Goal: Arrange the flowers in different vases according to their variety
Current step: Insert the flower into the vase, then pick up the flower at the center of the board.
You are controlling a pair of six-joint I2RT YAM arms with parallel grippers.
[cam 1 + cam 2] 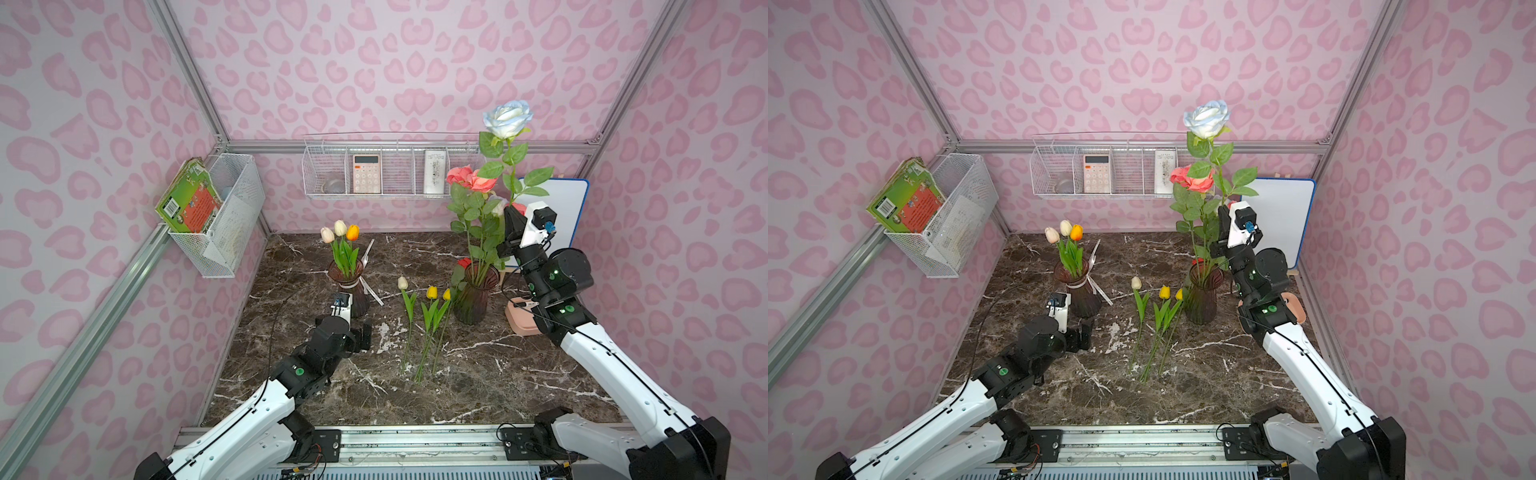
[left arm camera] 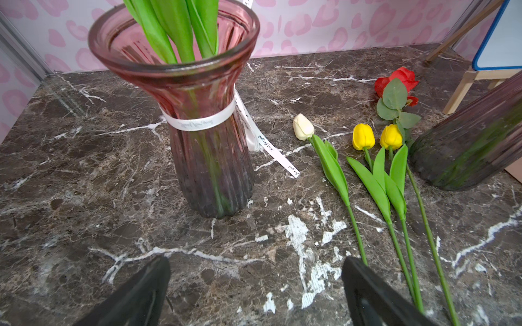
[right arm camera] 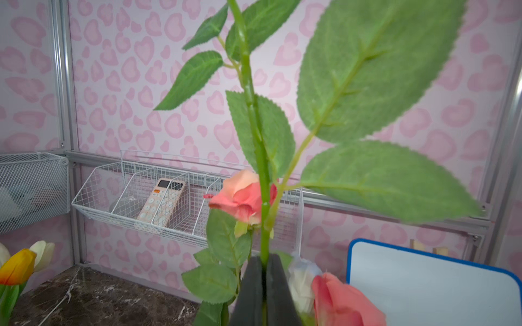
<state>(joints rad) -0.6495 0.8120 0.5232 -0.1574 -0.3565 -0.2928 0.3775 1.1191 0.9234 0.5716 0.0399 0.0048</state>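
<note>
A ribboned vase (image 1: 348,291) (image 2: 203,158) at back left holds three tulips (image 1: 340,232). A cream tulip (image 1: 402,282) (image 2: 302,127) and two yellow tulips (image 1: 432,292) (image 2: 363,137) lie flat mid-table. The plain vase (image 1: 473,299) (image 2: 469,152) holds pink roses (image 1: 469,178) (image 3: 243,194). A red rose (image 1: 464,262) (image 2: 397,80) lies behind it. My right gripper (image 1: 512,224) (image 3: 264,262) is shut on the stem of a tall white rose (image 1: 508,118), upright over the plain vase. My left gripper (image 1: 358,332) (image 2: 255,271) is open and empty, low in front of the ribboned vase.
A whiteboard on a wooden easel (image 1: 557,216) stands at the back right. A pink object (image 1: 521,318) lies under my right arm. A wire shelf (image 1: 316,183) on the back wall holds a calculator. A mesh basket (image 1: 232,208) with a book hangs on the left wall.
</note>
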